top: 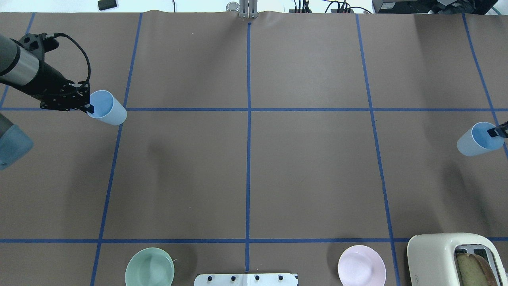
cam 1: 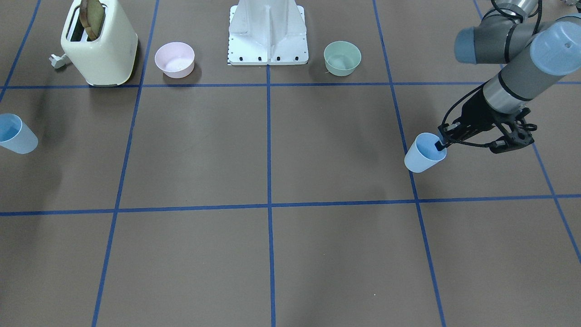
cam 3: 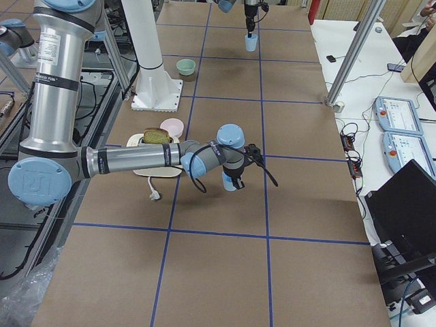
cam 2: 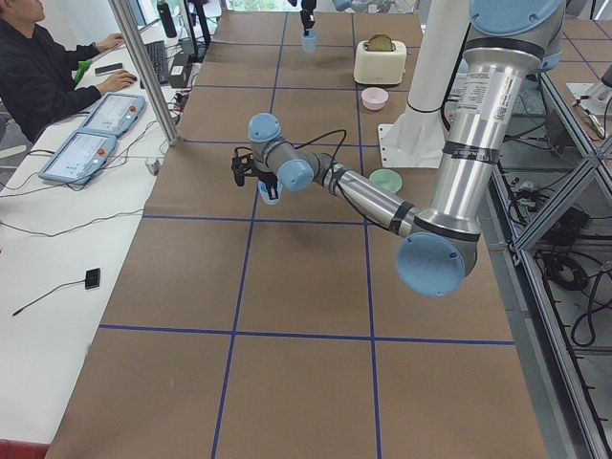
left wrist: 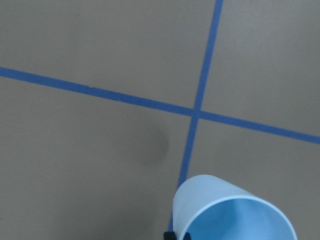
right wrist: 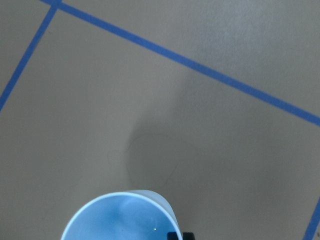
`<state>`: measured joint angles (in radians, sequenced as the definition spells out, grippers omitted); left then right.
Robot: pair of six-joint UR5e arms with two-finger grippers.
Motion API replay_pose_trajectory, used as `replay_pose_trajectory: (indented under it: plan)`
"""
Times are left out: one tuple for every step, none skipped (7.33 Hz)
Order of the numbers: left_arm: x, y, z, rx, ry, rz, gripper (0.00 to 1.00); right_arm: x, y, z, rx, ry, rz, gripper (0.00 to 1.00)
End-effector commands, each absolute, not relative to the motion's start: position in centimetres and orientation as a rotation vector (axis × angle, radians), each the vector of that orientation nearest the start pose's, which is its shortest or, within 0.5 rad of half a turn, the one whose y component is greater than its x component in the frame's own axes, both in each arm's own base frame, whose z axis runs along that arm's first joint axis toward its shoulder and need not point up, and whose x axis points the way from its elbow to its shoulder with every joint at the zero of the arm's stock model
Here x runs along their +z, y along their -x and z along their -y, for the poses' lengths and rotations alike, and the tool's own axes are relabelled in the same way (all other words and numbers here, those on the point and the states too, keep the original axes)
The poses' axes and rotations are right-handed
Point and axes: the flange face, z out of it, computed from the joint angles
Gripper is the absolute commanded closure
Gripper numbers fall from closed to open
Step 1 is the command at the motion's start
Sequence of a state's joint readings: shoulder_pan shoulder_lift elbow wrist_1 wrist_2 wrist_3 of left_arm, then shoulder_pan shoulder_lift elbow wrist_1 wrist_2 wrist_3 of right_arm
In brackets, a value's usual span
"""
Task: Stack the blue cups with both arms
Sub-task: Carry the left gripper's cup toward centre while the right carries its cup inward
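Probably light, thin-walled and slippery: left gripper (top: 89, 108) pinches the rim of the upper-left cup (top: 109, 112), right gripper (top: 494, 132) the rim of the right-edge cup (top: 474, 141), both sensible holds.

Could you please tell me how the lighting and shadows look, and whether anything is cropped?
Overhead exterior: soft, even light; the right tool, on its blue cup, is cropped at the edge. Left wrist-mounted: a faint round shadow on the table; the other blue cup cut off below. Right wrist-mounted: diffuse shadow, no glare.
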<state>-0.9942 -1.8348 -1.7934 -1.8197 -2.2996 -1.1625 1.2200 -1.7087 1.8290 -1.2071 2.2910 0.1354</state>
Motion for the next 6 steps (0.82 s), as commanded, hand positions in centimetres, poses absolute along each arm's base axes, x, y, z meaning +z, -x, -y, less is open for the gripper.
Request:
replay_pose_trajectory:
  plan:
    - [32.4, -30.7, 52.7, -0.312, 0.13, -0.992, 1.0, 51.0, 10.7, 49.0, -0.383, -0.268, 0.796, 1.0]
    - [30.3, -33.5, 52.4, -0.337, 0.123, -0.98, 1.0, 48.5, 11.2, 50.7, -0.381, -0.265, 0.795, 1.0]
    - [27.6, -36.9, 52.0, -0.343, 0.141, -0.964, 1.0, 46.2, 11.6, 52.0, -0.376, -0.256, 0.793, 1.0]
    - [25.0, -38.3, 52.9, -0.359, 0.15, -0.973, 1.0, 43.4, 11.9, 53.1, -0.37, -0.245, 0.789, 1.0]
    - [23.7, -40.5, 52.4, -0.351, 0.165, -0.977, 1.0, 40.4, 12.6, 54.3, -0.365, -0.234, 0.789, 1.0]
    - [21.8, -43.1, 52.5, -0.36, 0.158, -0.974, 1.0, 37.1, 14.1, 55.1, -0.371, -0.217, 0.79, 1.0]
